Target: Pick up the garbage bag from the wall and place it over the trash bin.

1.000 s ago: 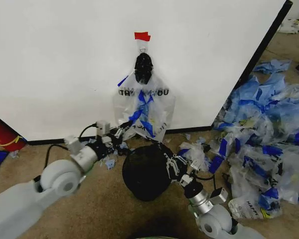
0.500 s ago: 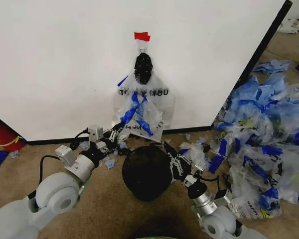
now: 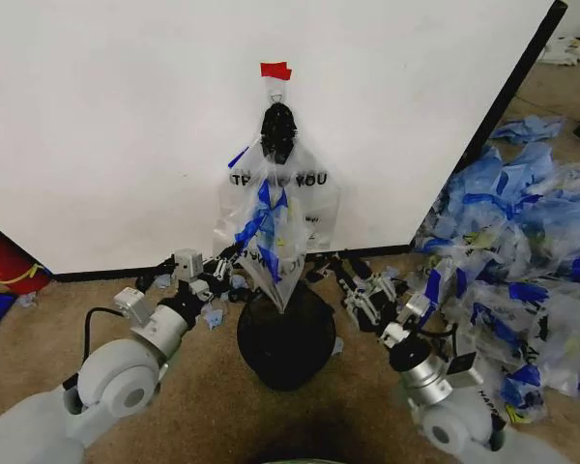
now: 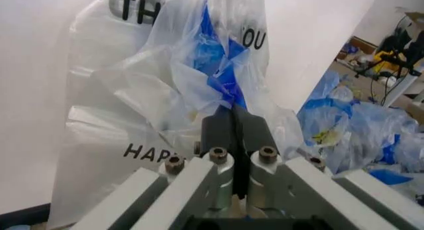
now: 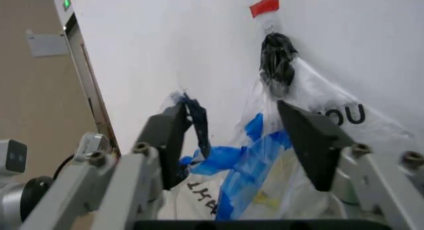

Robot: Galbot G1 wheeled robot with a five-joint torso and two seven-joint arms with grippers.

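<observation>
The wall (image 3: pixel 126 126) rises white behind everything, a black strip along its lower edge where it meets the tan carpet (image 3: pixel 193 387). To the robot's right a big heap of clear-and-blue bags (image 3: pixel 512 271) spreads over the floor.

The bag (image 3: pixel 275 217) hangs on the wall from a black knot (image 3: pixel 277 130) under red tape (image 3: pixel 275 70). "THANK YOU" runs across its upper part, broken by folds, and blue tape strips cross its middle. Its lower part is bunched to a point that dips toward the rim of the bin (image 3: pixel 285 333), which stands on the carpet straight below, just off the wall.

The left gripper (image 3: pixel 222 271) sits at the bag's lower left edge. In the left wrist view its fingers (image 4: pixel 235 128) are pressed together, with a pinch of the blue-taped plastic caught at their tips.

The right gripper (image 3: pixel 360 290) is beside the bin, to the right of the bag's lower end. In the right wrist view its jaws stand spread wide, with the bag (image 5: pixel 291 155) seen between them but farther off, not touching.
</observation>
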